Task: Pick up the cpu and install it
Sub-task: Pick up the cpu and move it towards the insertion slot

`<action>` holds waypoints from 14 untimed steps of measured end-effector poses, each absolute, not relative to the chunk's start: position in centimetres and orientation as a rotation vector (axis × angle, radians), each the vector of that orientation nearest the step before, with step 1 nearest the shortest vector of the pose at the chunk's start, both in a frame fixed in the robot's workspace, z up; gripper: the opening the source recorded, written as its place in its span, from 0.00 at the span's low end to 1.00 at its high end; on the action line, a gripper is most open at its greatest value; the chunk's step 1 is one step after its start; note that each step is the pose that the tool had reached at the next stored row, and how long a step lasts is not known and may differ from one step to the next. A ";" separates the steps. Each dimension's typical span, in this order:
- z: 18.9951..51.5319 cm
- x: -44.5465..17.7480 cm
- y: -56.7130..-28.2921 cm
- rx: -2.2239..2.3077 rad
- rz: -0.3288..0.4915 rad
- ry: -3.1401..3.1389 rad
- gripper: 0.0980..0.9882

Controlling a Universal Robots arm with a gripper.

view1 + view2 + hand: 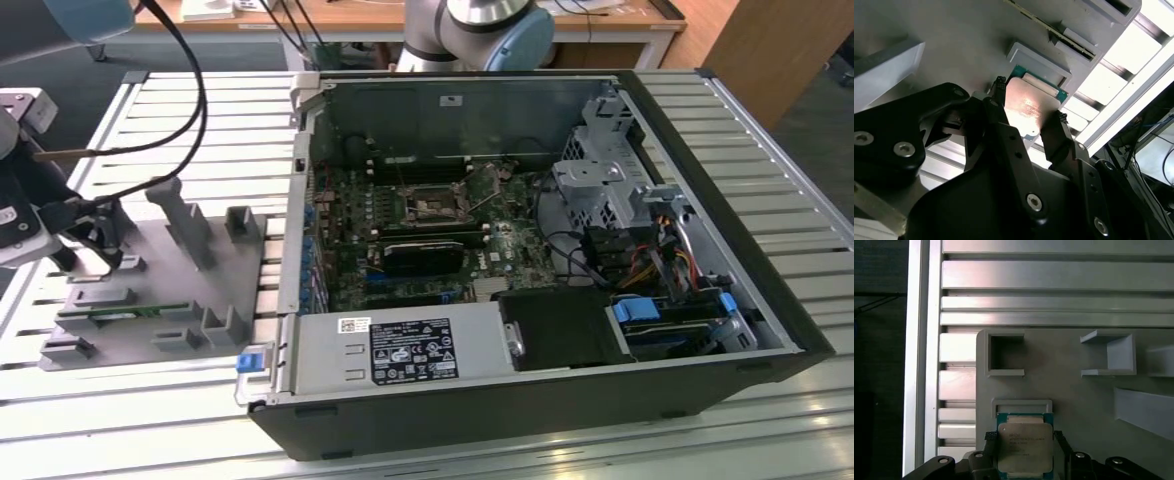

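Where the grey moulded fixture plate (174,290) lies on the ribbed aluminium table (174,130), at the exterior view's left, the gripper (96,250) stands low over the plate's far left corner. In both wrist views the cpu (1025,447) (1029,107) sits between the black fingers (1004,120), which press on two opposite edges of it, so the gripper (1025,437) is clamped on the chip. The cpu is a flat square with a dull silver metal top that catches a warm glare, and a thin green board shows around it. It lies at a shallow rectangular pocket with a raised grey lip (1021,404) along the far side. In the first wrist view, other open-sided box shapes (1004,355) rise from the matte plate, and the table's long bright slats run beyond them. A long green memory stick (114,312) lies on the plate in the exterior view. Well apart, at that view's middle and right, the black computer case (534,420) lies open on its side. Inside are the green motherboard (441,240), its square metal-framed socket (434,208) and a silver power-supply box (400,350).
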State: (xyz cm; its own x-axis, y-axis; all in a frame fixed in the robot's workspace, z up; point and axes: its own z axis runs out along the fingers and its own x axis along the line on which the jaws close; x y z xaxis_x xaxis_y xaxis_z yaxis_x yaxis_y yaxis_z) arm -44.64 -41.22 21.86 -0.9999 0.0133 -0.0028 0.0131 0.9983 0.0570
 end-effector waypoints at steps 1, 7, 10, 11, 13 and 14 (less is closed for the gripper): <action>22.0 -44.6 -41.2 0.021 0.089 3.137 0.49; 22.8 -44.6 -41.2 0.021 0.089 3.137 0.49; 23.2 -44.6 -41.2 0.021 0.090 3.137 0.49; 23.3 -44.6 -41.2 0.021 0.090 3.137 0.49; 23.6 -44.6 -41.2 0.021 0.090 3.137 0.49; 23.8 -44.6 -41.2 0.021 0.090 3.137 0.49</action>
